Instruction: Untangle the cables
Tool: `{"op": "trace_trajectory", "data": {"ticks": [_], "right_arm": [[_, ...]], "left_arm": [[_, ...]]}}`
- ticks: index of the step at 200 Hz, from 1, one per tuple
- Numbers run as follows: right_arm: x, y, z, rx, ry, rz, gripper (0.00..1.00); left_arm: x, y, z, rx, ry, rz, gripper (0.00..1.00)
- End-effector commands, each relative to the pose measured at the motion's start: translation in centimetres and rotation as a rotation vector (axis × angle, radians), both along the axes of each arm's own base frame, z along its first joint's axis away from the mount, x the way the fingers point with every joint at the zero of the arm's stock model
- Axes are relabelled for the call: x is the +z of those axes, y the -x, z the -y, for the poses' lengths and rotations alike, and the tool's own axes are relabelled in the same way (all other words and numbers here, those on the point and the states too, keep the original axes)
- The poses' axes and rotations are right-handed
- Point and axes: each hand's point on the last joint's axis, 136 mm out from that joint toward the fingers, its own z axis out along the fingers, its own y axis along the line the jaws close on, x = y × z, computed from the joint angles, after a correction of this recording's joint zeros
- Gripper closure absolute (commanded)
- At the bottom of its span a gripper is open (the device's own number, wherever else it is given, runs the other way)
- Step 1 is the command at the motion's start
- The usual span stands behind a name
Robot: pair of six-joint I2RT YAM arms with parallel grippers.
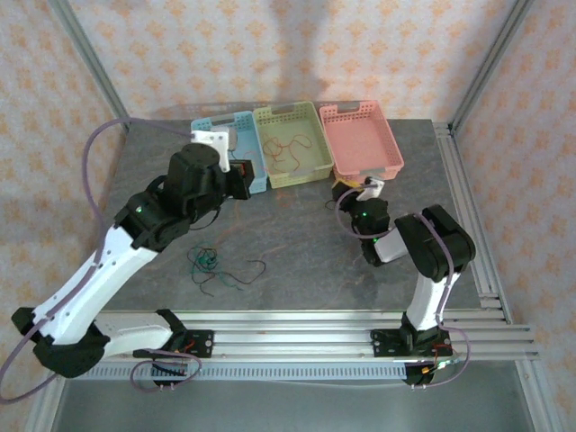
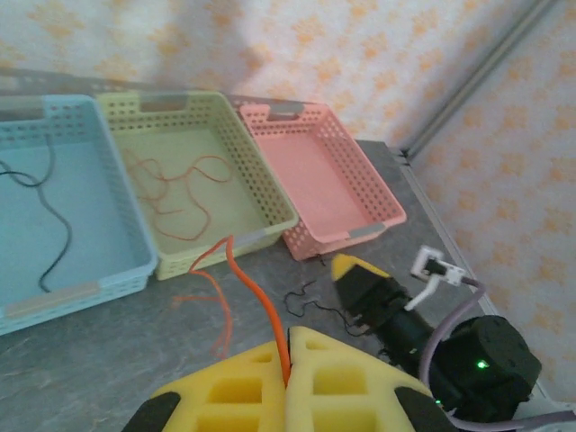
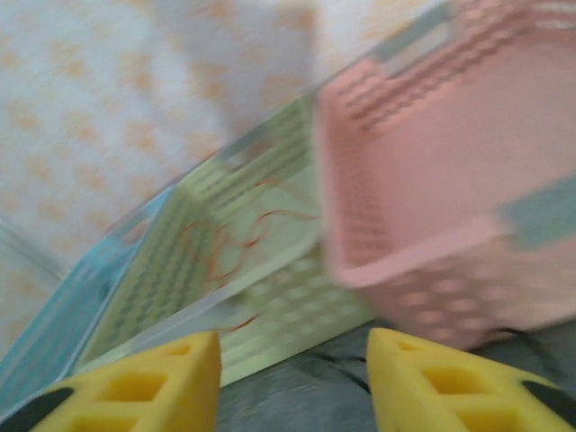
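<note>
My left gripper (image 2: 290, 335) is shut on a red-orange cable (image 2: 255, 288), which rises from its yellow pads and loops down to the table in front of the green basket. In the top view this gripper (image 1: 241, 177) hangs near the blue basket. A loose knot of black and green cables (image 1: 207, 262) lies on the table at front left. A thin black cable (image 2: 317, 303) lies on the table near the pink basket, by my right gripper (image 2: 358, 270). The right gripper (image 3: 292, 373) stands open with nothing between its fingers, low over the table before the baskets (image 1: 345, 191).
Three baskets stand in a row at the back. The blue basket (image 2: 99, 286) holds a black cable (image 2: 56, 236). The green basket (image 1: 291, 171) holds a red-orange cable (image 1: 286, 148). The pink basket (image 1: 369, 162) has nothing in it. A metal frame rail (image 1: 468, 234) runs along the table's right edge.
</note>
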Motion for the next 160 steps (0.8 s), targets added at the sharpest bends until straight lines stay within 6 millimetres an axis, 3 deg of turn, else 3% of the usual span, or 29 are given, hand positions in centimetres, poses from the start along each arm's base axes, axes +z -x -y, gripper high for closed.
{"op": "trace_trajectory", "data": {"ticks": [1, 33, 70, 114, 160], "right_arm": [[3.8, 2.9, -6.2, 0.259, 0.113, 0.194, 0.46], [4.1, 5.8, -10.9, 0.471, 0.167, 0.27, 0.34], [3.6, 8.8, -14.8, 0.643, 0.205, 0.325, 0.26], [3.2, 10.3, -17.3, 0.75, 0.199, 0.342, 0.23], [2.9, 11.2, -18.6, 0.802, 0.204, 0.357, 0.23]], "left_arm": [[0.1, -0.8, 2.2, -0.084, -0.002, 0.001, 1.0], [-4.5, -3.5, 3.0, -0.044, -0.103, -0.082, 1.0], [-10.8, -7.2, 3.3, 0.003, -0.145, -0.236, 1.0], [-13.0, -7.7, 7.3, -0.108, -0.088, -0.28, 1.0], [-13.9, -8.8, 8.5, -0.115, -0.091, -0.3, 1.0]]}}
